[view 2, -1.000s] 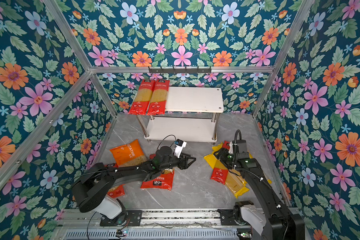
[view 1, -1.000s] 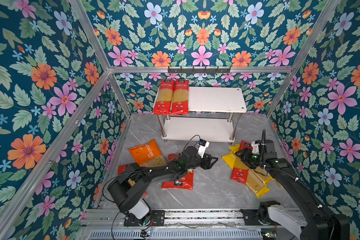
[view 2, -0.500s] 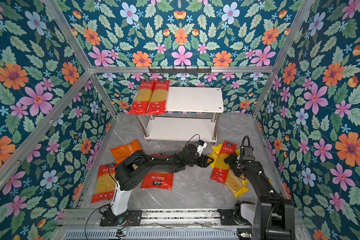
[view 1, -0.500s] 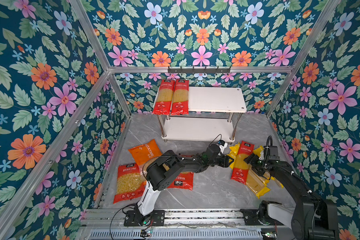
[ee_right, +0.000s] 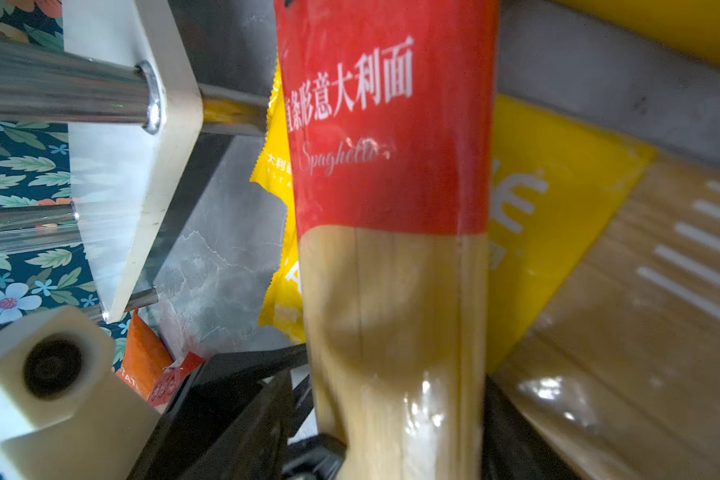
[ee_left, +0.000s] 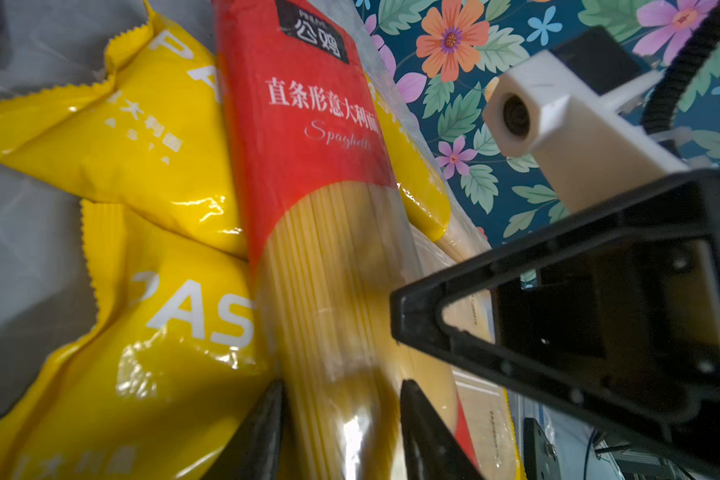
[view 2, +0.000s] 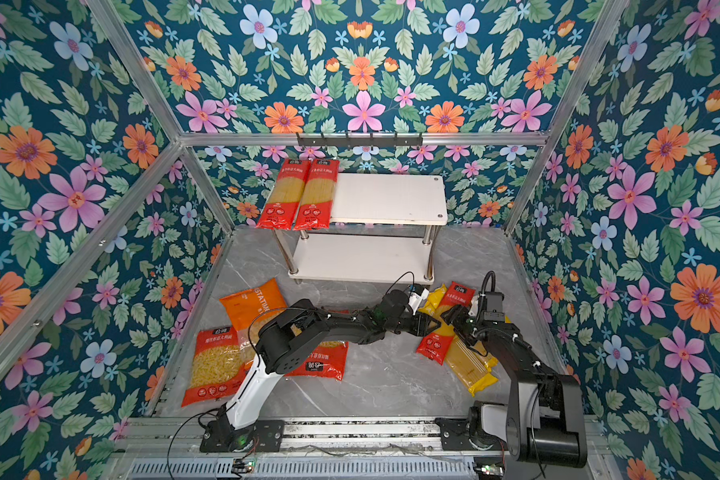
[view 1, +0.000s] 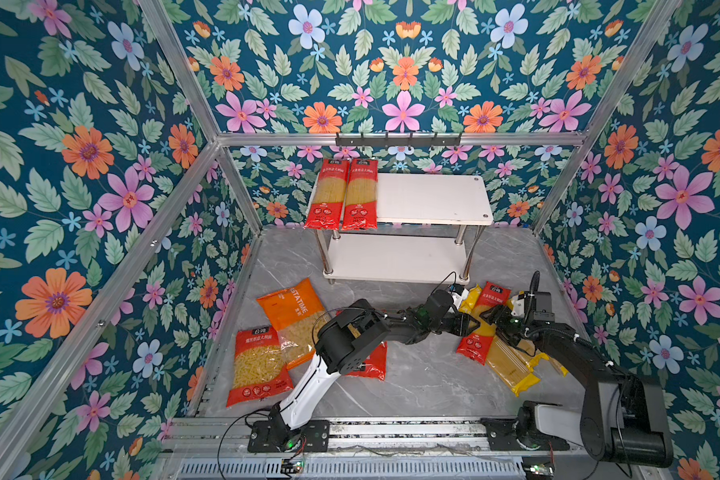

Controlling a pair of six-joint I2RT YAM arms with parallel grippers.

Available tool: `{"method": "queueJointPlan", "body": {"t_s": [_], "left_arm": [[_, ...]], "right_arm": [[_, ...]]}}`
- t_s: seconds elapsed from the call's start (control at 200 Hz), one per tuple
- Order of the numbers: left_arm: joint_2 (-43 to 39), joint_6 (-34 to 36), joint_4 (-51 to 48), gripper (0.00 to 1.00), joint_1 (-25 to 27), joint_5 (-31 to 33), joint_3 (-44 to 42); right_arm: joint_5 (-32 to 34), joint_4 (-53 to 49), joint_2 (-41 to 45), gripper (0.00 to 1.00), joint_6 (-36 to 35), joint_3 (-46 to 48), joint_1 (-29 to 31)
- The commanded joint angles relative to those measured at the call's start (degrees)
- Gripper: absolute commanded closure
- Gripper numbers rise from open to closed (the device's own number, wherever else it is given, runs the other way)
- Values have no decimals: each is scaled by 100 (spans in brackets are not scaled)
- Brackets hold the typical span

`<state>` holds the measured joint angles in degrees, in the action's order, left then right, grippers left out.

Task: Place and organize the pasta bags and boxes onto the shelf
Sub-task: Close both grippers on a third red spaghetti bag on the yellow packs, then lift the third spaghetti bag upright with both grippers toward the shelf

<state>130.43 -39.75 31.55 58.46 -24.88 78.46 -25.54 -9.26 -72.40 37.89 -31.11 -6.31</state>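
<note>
Clock bearings are read on the table [view 1: 412,376] in both top views, with 12 o'clock at the far wall.

Left gripper [view 1: 471,325]: I find it reached across the middle to about 3 o'clock, set over the middle of a red spaghetti pack [view 1: 495,296]. In the left wrist view its two black fingers [ee_left: 262,432] stand one on each side of that pack, partly apart and close against the wrapper. I cannot tell whether they press it or merely flank it.

Right gripper [view 1: 493,318]: it meets the same pack from the opposite side, nose to nose with the left gripper. In the right wrist view the pack runs down between its jaws, which stand fairly wide. Whether they grip, I cannot tell.

Red spaghetti pack: it lies at 3 o'clock, lengthwise roughly 12 to 6, on top of the yellow spaghetti packs [view 1: 512,368]. These fan out beneath it towards 4 o'clock.

Shelf [view 1: 433,199]: at 12 o'clock. Two red spaghetti packs [view 1: 327,195] lie side by side, touching, on the 9 o'clock end of its top board. Their near ends overhang the front edge.

Loose on the table: an orange bag [view 1: 292,309] at 9 o'clock, touching a red short-pasta bag [view 1: 258,365] at 8 o'clock. A second red bag [view 1: 371,361] lies near the centre, partly hidden under the left arm.
</note>
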Motion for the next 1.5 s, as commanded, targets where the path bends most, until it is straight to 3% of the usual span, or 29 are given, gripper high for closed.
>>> {"method": "queueJointPlan", "body": {"t_s": [0.0,0.07,0.16,0.34,0.415,0.78,1.005,1.085,1.22,1.375,1.495], "left_arm": [[74,-7,-189,55,14,-141,25],[122,-49,-137,56,15,-207,62],[158,-89,-82,59,17,-305,91],[-37,-51,64,59,10,-455,-20],[-250,-42,86,57,-17,-488,-141],[-2345,-11,683,48,-458,-841,-1895],[-3581,82,573,33,-788,-1268,-2278],[-3875,82,519,26,-902,-1418,-2341],[-4202,83,536,24,-1044,-1519,-2410],[-4201,-6,726,28,-1045,-1660,-2318],[-4324,-42,825,35,-1063,-1708,-2342]], "right_arm": [[59,-47,-218,31,-181,-9,-36],[-373,414,-413,35,-166,97,-32],[-888,952,-338,50,39,270,-32],[-772,894,255,77,48,435,-34],[-770,796,363,82,22,413,-37],[-1031,921,2123,94,138,340,25],[-962,1637,3129,100,-554,-282,1125],[-1291,1979,3025,100,-456,-579,1232],[-1713,2508,2630,100,-240,-1021,1562],[-1396,2655,2065,100,-440,-1541,2506],[-1422,2957,1566,100,-299,-1872,2748]]}}
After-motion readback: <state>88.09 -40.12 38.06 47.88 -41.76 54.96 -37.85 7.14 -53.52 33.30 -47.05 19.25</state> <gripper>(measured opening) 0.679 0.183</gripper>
